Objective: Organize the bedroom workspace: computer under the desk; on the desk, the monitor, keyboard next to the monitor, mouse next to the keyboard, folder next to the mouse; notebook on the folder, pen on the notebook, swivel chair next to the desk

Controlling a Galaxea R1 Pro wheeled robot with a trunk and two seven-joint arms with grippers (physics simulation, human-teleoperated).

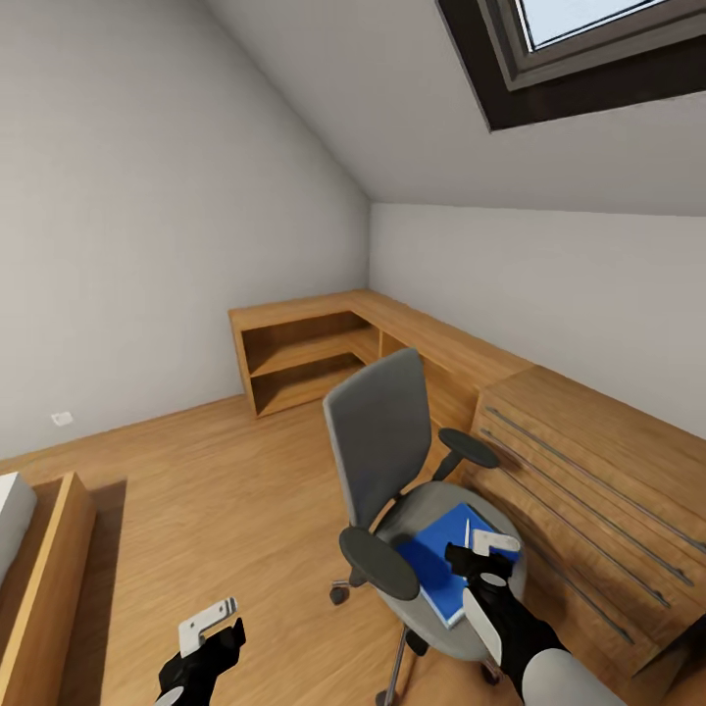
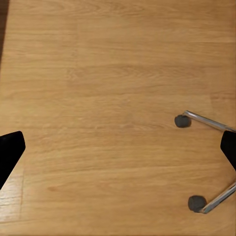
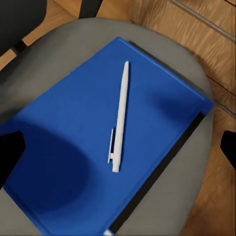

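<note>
We hover our right end effector [image 1: 487, 557], fingers apart, over the slim white pen [image 3: 119, 116] (lying on the flat blue folder [image 3: 73, 147]) to pick it; left end effector [image 1: 211, 628] idles open.

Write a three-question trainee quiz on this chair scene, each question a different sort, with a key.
1. True or false: the pen lies on the folder.
2. Multiple choice: the folder rests on A) the wooden floor, B) the seat of the swivel chair, C) the wooden drawer cabinet.
3. Fill in: the gripper hanging above the folder is the ____ gripper.

Key: 1 true. 2 B. 3 right; its jaws stand apart and hold nothing. The left gripper hangs over bare floor near the chair's wheels, also open.
</note>
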